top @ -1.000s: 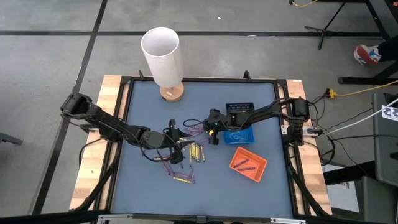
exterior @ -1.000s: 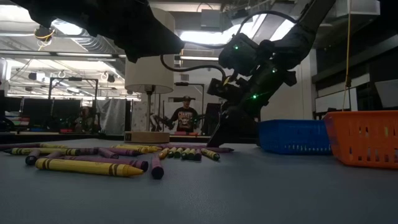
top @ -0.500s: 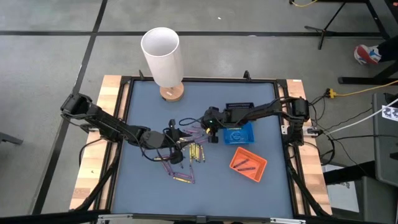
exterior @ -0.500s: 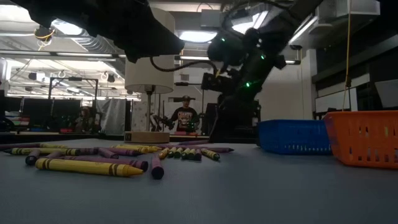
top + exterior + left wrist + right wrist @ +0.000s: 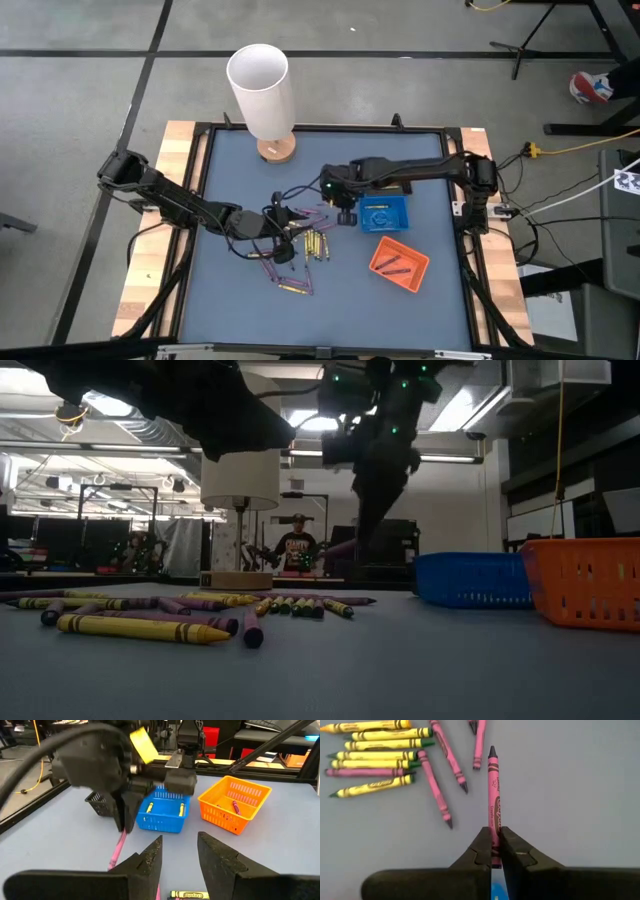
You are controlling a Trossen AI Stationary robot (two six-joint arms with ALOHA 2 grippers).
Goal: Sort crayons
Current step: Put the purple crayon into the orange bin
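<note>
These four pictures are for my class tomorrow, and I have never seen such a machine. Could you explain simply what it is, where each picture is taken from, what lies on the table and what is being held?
It is a robot with two dark arms at a blue-grey table. One picture looks straight down, one looks level across the tabletop, and two come from cameras on the arms' wrists.

Yellow and purple crayons lie scattered mid-table. Beside them stand a blue tray with two yellow crayons in it, an orange tray with purple ones, a black tray and a lamp.

The right gripper is shut on one purple crayon, lifted off the table. The left gripper waits open, empty, above the pile.
</note>
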